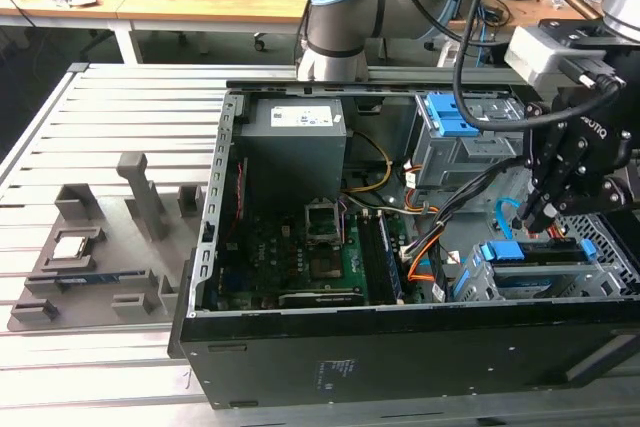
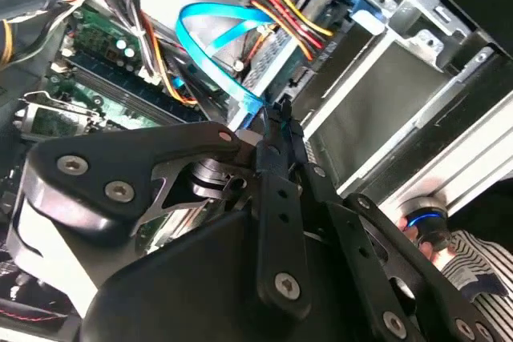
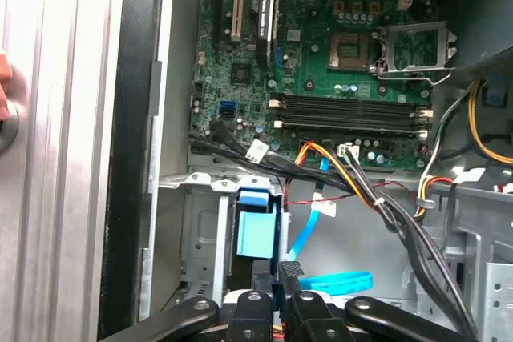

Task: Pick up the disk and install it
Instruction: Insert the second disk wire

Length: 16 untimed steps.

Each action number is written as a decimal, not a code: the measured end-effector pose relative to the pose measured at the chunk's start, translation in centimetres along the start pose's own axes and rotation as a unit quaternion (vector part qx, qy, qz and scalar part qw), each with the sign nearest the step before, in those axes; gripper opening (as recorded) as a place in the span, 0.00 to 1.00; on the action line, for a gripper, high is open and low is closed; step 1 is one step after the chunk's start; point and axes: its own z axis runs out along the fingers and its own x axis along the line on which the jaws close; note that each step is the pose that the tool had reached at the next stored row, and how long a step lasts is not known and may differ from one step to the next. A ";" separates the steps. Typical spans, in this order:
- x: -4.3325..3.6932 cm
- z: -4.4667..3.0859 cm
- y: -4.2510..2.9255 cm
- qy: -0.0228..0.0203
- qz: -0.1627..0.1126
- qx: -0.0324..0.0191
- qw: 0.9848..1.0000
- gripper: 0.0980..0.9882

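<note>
The disk (image 1: 540, 253) stands on edge in the metal drive cage (image 1: 610, 269) at the front corner of the open computer case, on the exterior view's right, with its blue frame showing at both ends. In the first wrist view the frame's blue end (image 3: 256, 231) faces me inside the cage. My gripper (image 1: 527, 219) hangs just above the disk's near end, beside the light blue flat cable (image 2: 210, 31). The fingertips (image 2: 278, 120) are pressed together with nothing visible between them; in the first wrist view the gripper (image 3: 289, 271) is low over the cage.
Orange, yellow and black cable bundles (image 3: 361, 186) run past the cage. The motherboard (image 1: 300, 257) covers part of the case floor, and the power supply (image 1: 292, 142) sits at the back. A grey fixture tray (image 1: 85, 272) lies outside on the slatted table. A person's hand (image 3: 3, 90) rests by the case.
</note>
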 end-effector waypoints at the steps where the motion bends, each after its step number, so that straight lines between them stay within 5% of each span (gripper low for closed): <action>1: 0.16 0.21 -0.10 0.000 0.000 0.000 1.000 0.07; 16: 0.57 1.58 -1.21 0.000 0.000 0.000 1.000 0.07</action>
